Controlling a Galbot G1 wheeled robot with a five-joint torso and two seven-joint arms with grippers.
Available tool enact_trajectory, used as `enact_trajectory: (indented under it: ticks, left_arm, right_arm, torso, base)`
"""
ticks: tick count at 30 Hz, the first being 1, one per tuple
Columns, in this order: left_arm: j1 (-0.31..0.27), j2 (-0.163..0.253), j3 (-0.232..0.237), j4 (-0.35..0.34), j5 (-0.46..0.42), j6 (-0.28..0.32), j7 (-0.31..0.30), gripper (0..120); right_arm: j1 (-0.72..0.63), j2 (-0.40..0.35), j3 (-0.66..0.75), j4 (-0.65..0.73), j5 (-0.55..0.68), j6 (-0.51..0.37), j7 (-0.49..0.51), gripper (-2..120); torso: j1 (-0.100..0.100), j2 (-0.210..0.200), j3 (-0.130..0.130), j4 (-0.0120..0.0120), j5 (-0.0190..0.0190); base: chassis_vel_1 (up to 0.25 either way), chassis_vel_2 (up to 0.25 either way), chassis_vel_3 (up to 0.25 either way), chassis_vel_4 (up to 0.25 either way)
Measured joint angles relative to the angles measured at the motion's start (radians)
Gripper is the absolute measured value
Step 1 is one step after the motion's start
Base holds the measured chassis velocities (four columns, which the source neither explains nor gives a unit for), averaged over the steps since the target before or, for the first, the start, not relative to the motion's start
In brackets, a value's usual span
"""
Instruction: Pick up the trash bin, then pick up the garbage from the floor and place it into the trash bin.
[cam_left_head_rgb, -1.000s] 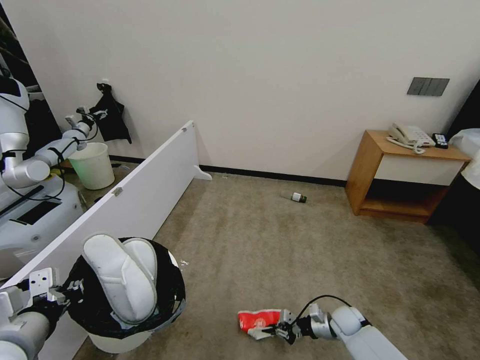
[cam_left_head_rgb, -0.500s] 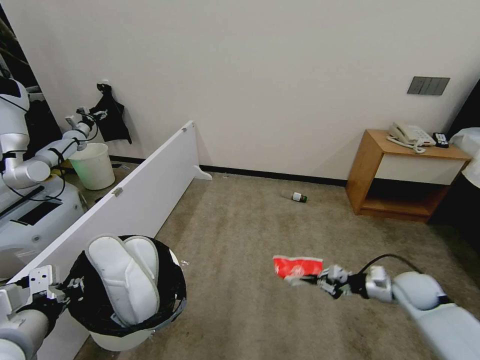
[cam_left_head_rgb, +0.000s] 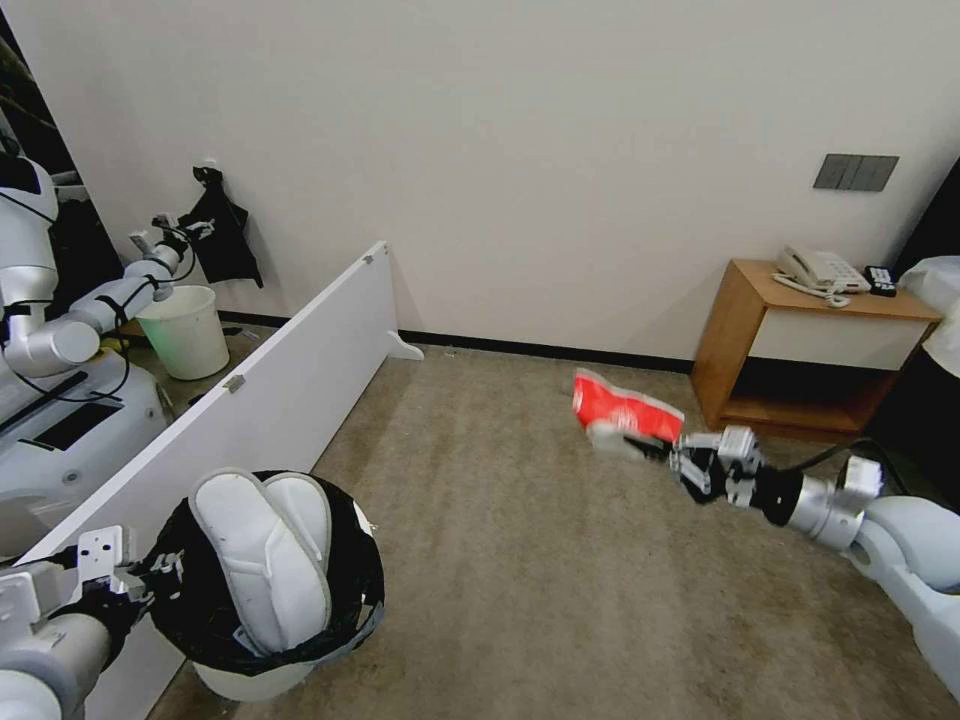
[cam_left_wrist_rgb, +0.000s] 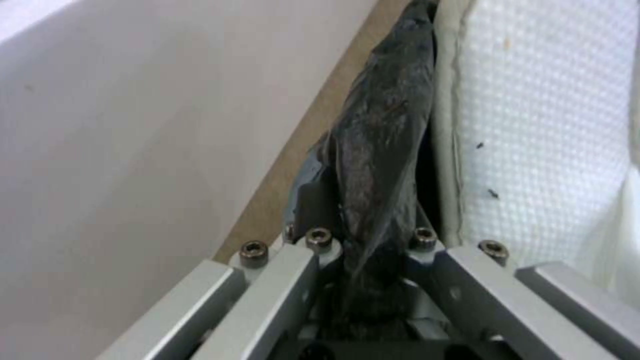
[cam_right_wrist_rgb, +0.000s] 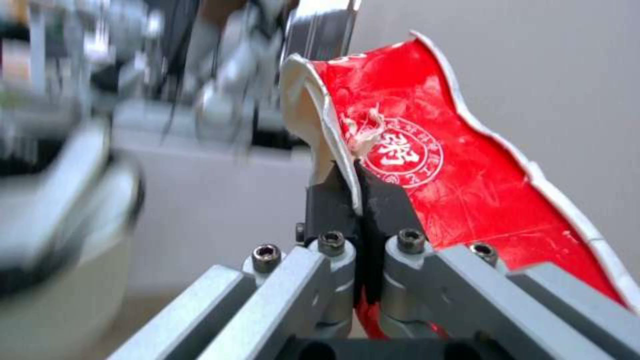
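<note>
The trash bin (cam_left_head_rgb: 240, 675), white with a black bag over its rim, hangs at the lower left of the head view with two white slippers (cam_left_head_rgb: 255, 560) standing in it. My left gripper (cam_left_head_rgb: 150, 580) is shut on the bin's rim; the left wrist view shows the black bag (cam_left_wrist_rgb: 377, 150) pinched in that gripper (cam_left_wrist_rgb: 367, 235), beside a slipper (cam_left_wrist_rgb: 547, 125). My right gripper (cam_left_head_rgb: 670, 455) is raised over the carpeted floor (cam_left_head_rgb: 500, 520), shut on a red-and-white packet (cam_left_head_rgb: 625, 410). The right wrist view shows the packet (cam_right_wrist_rgb: 453, 190) clamped in the right gripper (cam_right_wrist_rgb: 360, 200).
A long white partition board (cam_left_head_rgb: 270, 390) runs along the left, with another robot (cam_left_head_rgb: 50, 330) and a pale bucket (cam_left_head_rgb: 185, 330) behind it. A wooden nightstand (cam_left_head_rgb: 790, 350) with a telephone (cam_left_head_rgb: 820, 270) stands at the right wall.
My right gripper has lifted the red-and-white packet off the carpet and swung it up, farther away and to the right. The bin in my left gripper has shifted slightly right.
</note>
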Motion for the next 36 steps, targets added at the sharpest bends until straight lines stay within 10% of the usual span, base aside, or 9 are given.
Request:
enact_trajectory:
  ticks: [14,25,36]
  left_arm:
    - [-0.005,0.025,0.021,-0.012,0.006,0.000,0.002,4]
    - [-0.001,0.003,0.029,-0.021,0.021,0.000,-0.002,4]
    - [-0.037,0.008,0.090,-0.026,0.036,0.000,-0.013,4]
  right_arm:
    - [0.008,0.004,0.031,0.125,0.201,-0.025,0.078,0]
    - [0.176,0.055,-0.224,0.247,0.257,-0.012,0.345,0]
    - [0.395,0.175,-0.495,0.197,0.326,-0.011,0.370,0]
  torso:
    - [0.000,0.000,0.000,0.0000,-0.0003]
    - [0.000,0.000,0.000,-0.0001,-0.0001]
    - [0.000,0.000,0.000,0.0002,-0.0002]
  base:
    - [0.000,0.000,0.000,0.000]
    - [0.000,0.000,0.000,0.000]
    - [0.000,0.000,0.000,0.000]
